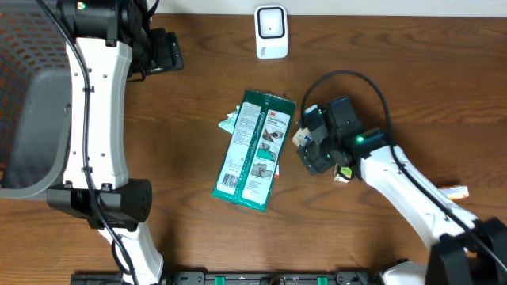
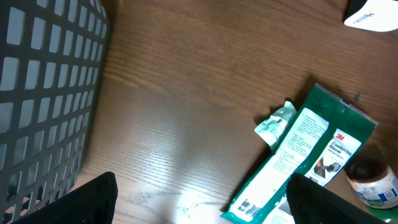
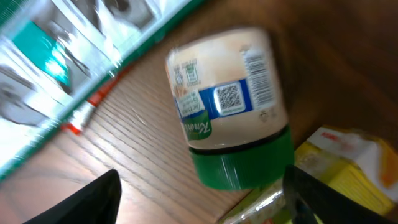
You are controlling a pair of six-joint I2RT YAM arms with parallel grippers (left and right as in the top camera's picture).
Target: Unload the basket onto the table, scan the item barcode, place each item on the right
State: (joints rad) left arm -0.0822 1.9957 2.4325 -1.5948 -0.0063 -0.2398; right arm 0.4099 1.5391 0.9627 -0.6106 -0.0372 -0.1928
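A green-lidded jar (image 3: 227, 118) lies barcode (image 3: 260, 78) upward between the spread right jaws, seemingly for scanning; left jaws spread, empty.

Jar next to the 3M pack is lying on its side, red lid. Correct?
Not quite: the lid is green, not red. The right wrist view shows it. The rest holds: the jar lies on its side next to the 3M pack.
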